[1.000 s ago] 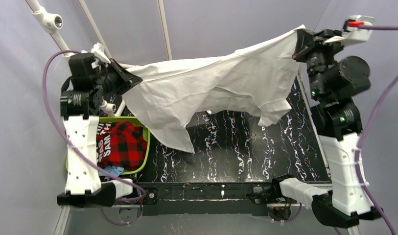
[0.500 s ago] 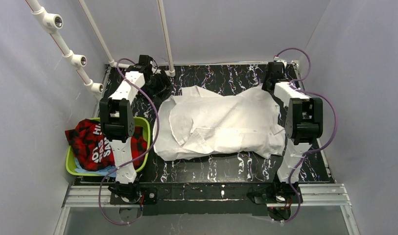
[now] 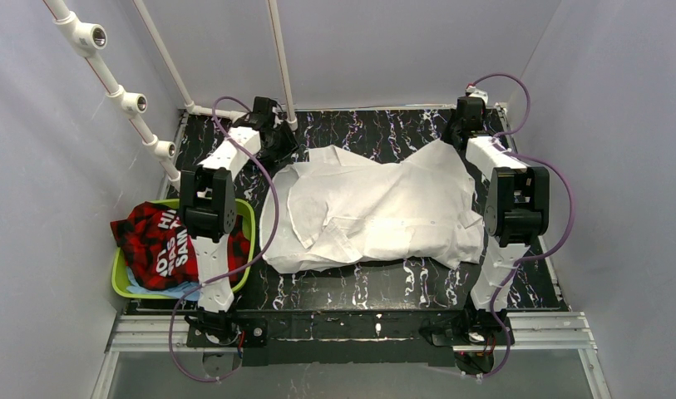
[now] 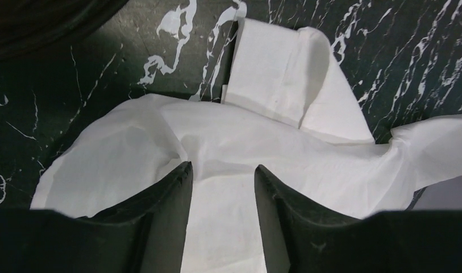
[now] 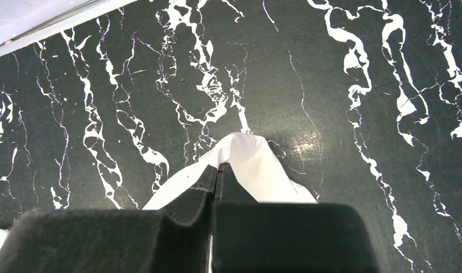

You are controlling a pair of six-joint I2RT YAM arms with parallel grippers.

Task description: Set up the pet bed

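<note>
Spreading step: right pincer (image 5: 217, 166) is clenching white sheet (image 3: 376, 208) corner upper right, left pincer (image 4: 223, 168) is hovering released; best tugging flat first.

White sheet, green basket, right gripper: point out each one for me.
white sheet (image 3: 376, 212), top external view, middle of the spread cloth.
green basket (image 3: 118, 281), top external view, its near left rim.
right gripper (image 5: 218, 169), right wrist view, between fingertips pinching the sheet's corner.
</note>
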